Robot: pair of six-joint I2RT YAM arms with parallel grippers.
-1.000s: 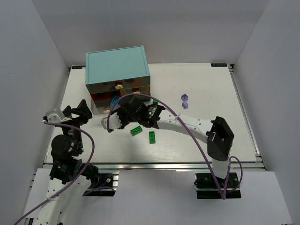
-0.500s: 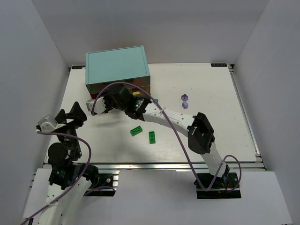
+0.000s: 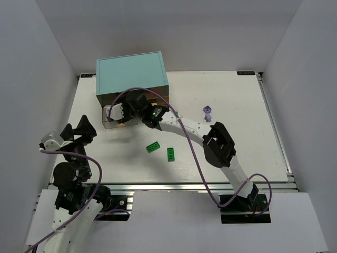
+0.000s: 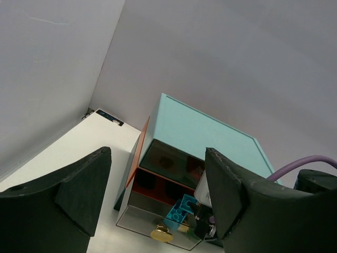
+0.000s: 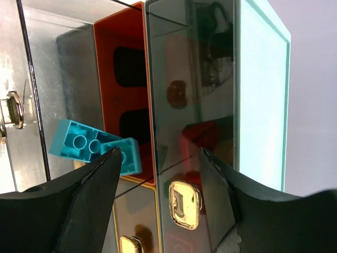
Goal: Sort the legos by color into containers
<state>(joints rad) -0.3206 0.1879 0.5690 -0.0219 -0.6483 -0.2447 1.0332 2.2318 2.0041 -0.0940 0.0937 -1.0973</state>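
A cyan-blue lego (image 5: 89, 148) lies tilted in the pulled-out clear drawer (image 4: 137, 219) at the bottom left of the teal cabinet (image 3: 131, 74). My right gripper (image 5: 158, 163) hangs over that drawer, open, its left fingertip (image 5: 108, 161) beside the cyan lego and not clamping it. The same lego (image 4: 184, 208) shows in the left wrist view. Two green legos (image 3: 153, 147) (image 3: 170, 154) lie on the table mid-front, two lavender ones (image 3: 207, 109) to the right. My left gripper (image 3: 78, 130) is open and holds nothing, left of the cabinet.
The other drawers are closed, with gold knobs (image 5: 183, 204) on brownish fronts. The right arm (image 3: 184, 129) stretches across the table from its base to the cabinet. White walls close in the left, back and right sides.
The right gripper has swung from the table's middle up to the open drawer and its jaws have widened. The left arm has barely moved.
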